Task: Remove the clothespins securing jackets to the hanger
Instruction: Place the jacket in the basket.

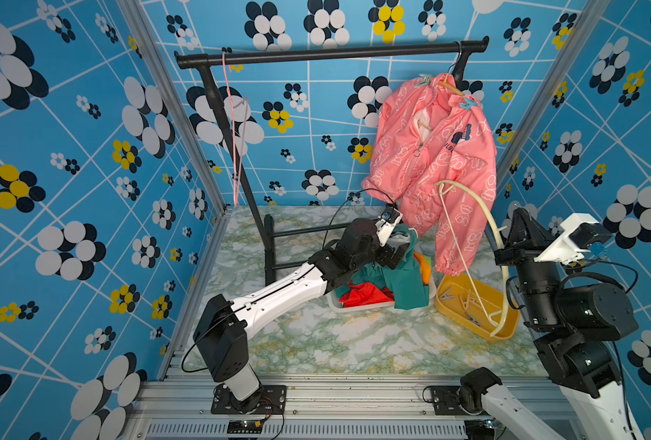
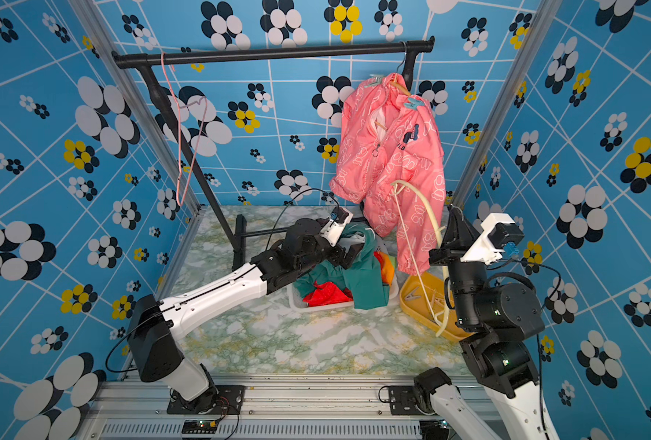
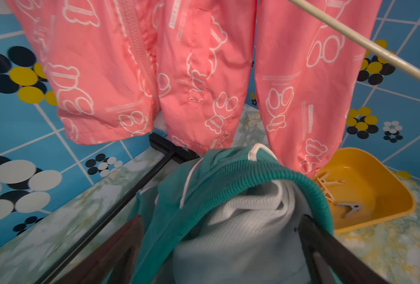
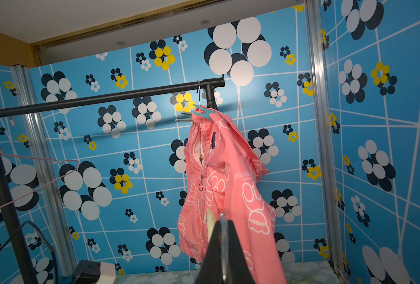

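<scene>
The pink jacket hangs from a wooden hanger on the black rail. Teal clothespins clip its shoulders. The green jacket and the red jacket lie heaped in a white basket. My left gripper hangs open just over the green jacket's collar, gripping nothing. My right gripper is shut on the metal hook of a bare cream hanger, whose lower end rests in the yellow tray.
Loose tan clothespins lie in the yellow tray. An empty pink wire hanger hangs at the rail's left end. The rack's black foot bars stand behind the basket. Patterned walls close in on three sides.
</scene>
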Controlling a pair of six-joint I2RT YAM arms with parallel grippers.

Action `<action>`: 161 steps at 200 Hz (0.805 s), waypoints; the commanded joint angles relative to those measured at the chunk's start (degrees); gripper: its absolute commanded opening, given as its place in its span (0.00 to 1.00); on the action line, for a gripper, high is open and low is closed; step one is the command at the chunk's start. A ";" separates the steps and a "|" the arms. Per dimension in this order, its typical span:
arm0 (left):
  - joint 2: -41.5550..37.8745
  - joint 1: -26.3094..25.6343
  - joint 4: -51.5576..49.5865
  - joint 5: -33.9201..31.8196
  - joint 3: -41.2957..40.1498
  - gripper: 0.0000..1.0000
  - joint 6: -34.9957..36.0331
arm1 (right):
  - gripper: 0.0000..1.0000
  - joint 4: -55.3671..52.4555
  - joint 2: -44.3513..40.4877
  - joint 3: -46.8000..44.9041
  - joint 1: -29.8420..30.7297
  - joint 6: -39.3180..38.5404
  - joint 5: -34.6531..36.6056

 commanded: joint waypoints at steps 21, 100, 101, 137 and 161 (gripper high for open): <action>6.11 2.33 -1.81 9.63 3.68 0.74 -2.91 | 0.00 1.41 -3.44 -2.07 -0.10 -0.53 2.57; 20.21 5.53 -7.57 4.47 -2.60 0.00 -4.40 | 0.00 1.72 -4.33 -4.20 -0.12 0.19 5.06; 20.28 5.51 -7.53 4.50 -2.67 0.00 -4.50 | 0.00 1.72 -4.33 -4.18 -0.11 0.18 5.07; 27.84 5.53 -3.79 6.00 -3.78 0.00 -7.94 | 0.00 1.23 -2.75 -4.08 -0.12 0.97 4.76; 31.07 5.61 -4.46 3.93 -1.68 0.00 -7.96 | 0.00 0.20 -0.65 -2.95 -0.11 2.12 2.48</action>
